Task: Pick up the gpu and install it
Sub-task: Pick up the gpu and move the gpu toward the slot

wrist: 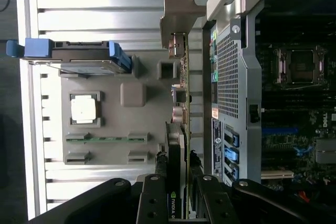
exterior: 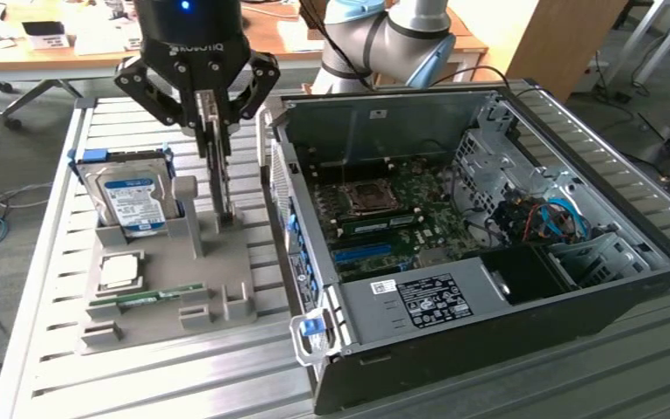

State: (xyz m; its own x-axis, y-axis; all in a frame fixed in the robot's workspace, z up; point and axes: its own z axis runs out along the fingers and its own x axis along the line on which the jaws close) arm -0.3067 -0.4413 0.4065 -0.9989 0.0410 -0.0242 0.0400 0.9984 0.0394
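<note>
Black fingers [wrist: 159, 169] of the gripper [wrist: 177, 167] sit close on both faces of the gpu [wrist: 179, 140], jaws part closed and clamped on the card. The gpu stands on edge, its silver bracket [wrist: 176, 14] at the end far from the fingers.

From the exterior view, the gripper [exterior: 219, 113] hangs straight down over the grey holder [exterior: 154, 262] with the gpu [exterior: 222, 170] upright in its grip. The card's lower end reaches down among the holder's posts; whether it rests in its slot or is just clear is hard to tell.

On the holder also sit a hard drive [exterior: 132, 201], a CPU [exterior: 119, 269] and a RAM stick [exterior: 149, 297]. Just beside the holder, on the exterior view's right, the open case [exterior: 591, 288] lies on the slatted table [exterior: 114, 375], motherboard [exterior: 393, 218] exposed.
</note>
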